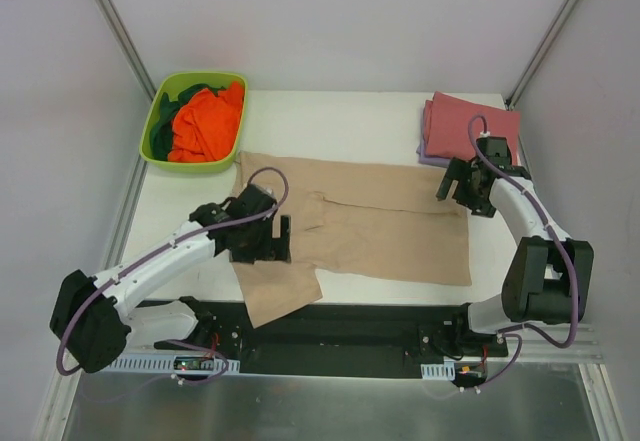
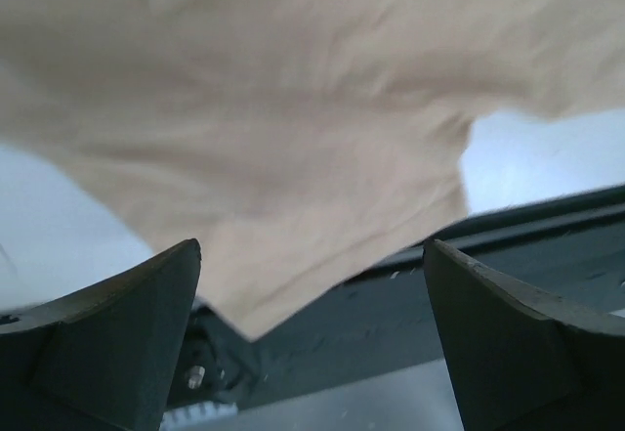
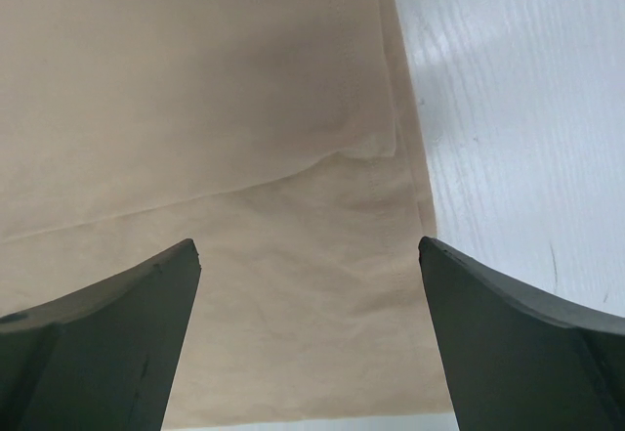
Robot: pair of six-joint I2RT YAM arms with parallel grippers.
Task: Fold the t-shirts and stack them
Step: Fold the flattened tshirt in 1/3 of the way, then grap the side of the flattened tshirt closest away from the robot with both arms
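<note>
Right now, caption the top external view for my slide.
Left gripper and right gripper open over the spread tan t-shirt; folded red shirt back right, orange shirt in lime tub.

**Buried Layers, Cropped Edges**

At 1 o'clock on the table (image 1: 330, 111), the lavender shirt (image 1: 424, 155) shows only a thin strip under the folded red shirt (image 1: 470, 126). At 10 o'clock, the dark green shirt (image 1: 162, 139) lies mostly buried beneath the orange shirt (image 1: 205, 121) in the tub (image 1: 190, 166). The left arm (image 1: 170, 256) covers part of the tan shirt (image 1: 380, 226). The wrist views crop that shirt at 12 o'clock, and crop the left fingers (image 2: 107, 353) and right fingers (image 3: 107, 343) at 6 o'clock. The left view's cloth is blurred.
</note>
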